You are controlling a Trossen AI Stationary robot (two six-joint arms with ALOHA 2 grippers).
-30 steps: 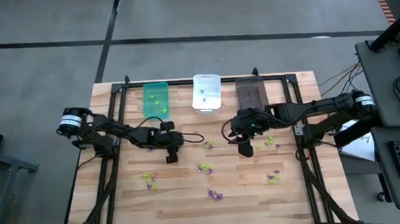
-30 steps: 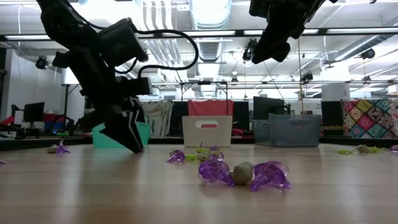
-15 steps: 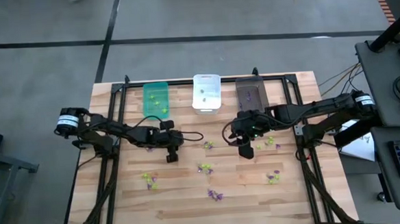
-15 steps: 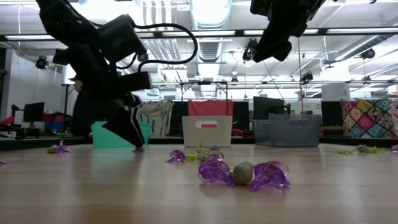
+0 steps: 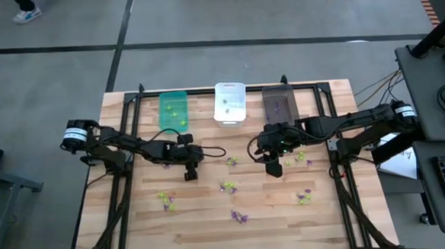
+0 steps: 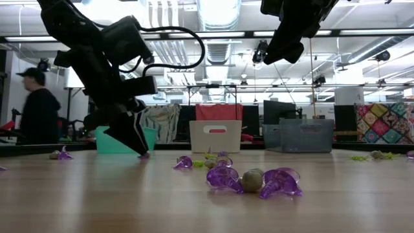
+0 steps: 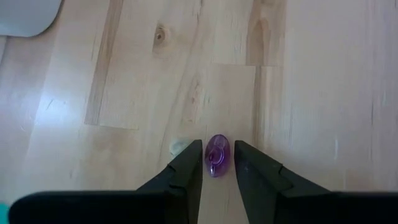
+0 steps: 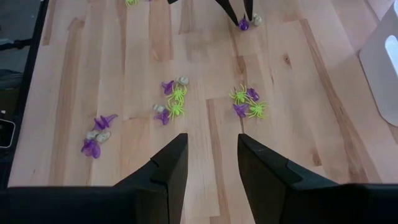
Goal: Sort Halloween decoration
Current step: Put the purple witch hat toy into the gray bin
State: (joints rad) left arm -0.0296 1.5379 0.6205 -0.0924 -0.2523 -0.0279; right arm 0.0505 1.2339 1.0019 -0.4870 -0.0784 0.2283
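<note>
Purple, glossy, oval trinket (image 7: 217, 155) sits between your left gripper (image 7: 217, 163) fingers on the tabletop (image 7: 311, 93); your right gripper (image 8: 211, 163) hovers at three o'clock, fingers spread.

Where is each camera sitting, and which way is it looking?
High view: above the table, looking straight down; shows both arms and three bins.
Low view: at tabletop height, looking across into the room; arms come in from above, a person walks behind.
Left wrist view: on the left arm, looking down past the left gripper, fingers around a purple trinket.
Right wrist view: on the right arm, looking down past the open right gripper.
Shared: that purple trinket also shows in the right wrist view.
</note>
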